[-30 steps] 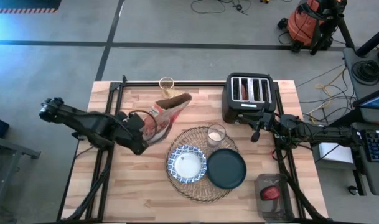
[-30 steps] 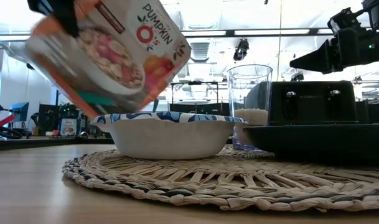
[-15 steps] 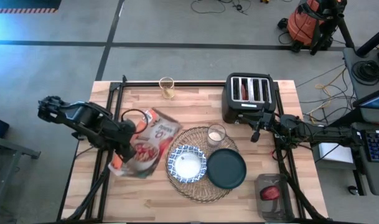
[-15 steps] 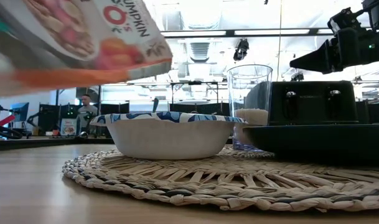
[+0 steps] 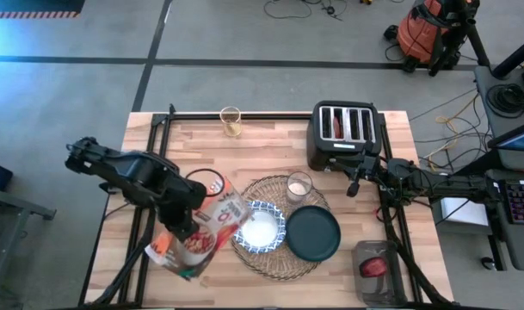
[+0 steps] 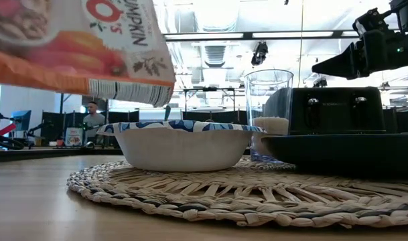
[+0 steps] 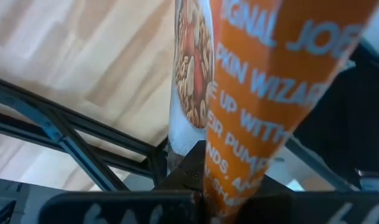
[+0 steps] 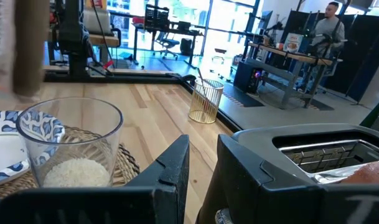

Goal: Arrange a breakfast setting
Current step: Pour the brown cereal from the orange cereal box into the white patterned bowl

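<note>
The round woven straw placemat lies at the table's middle. On it stand the blue-and-white bowl, the dark teal plate and the small clear glass, which holds something white. My left gripper is shut on the orange cereal bag just left of the bowl. In the low view the bag hangs above the bowl's left side. My right gripper is nearly shut and empty, in the air in front of the black toaster. My left gripper pinches the cereal bag between its two fingers, coming from above on the table's left side. It has the bag by an edge. The bag is lifted clear and tilted, one end over the bowl's left rim, the other toward the near left.
A second glass stands at the far edge. A clear container holding something red sits at the near right. A person is in the room behind.
My left gripper has gone toward the table's near edge and toward the bowl, still shut on the cereal bag. The bag has turned about, from being held beyond the placemat's far left to hanging tilted beside the bowl, one end now over the bowl's rim.
</note>
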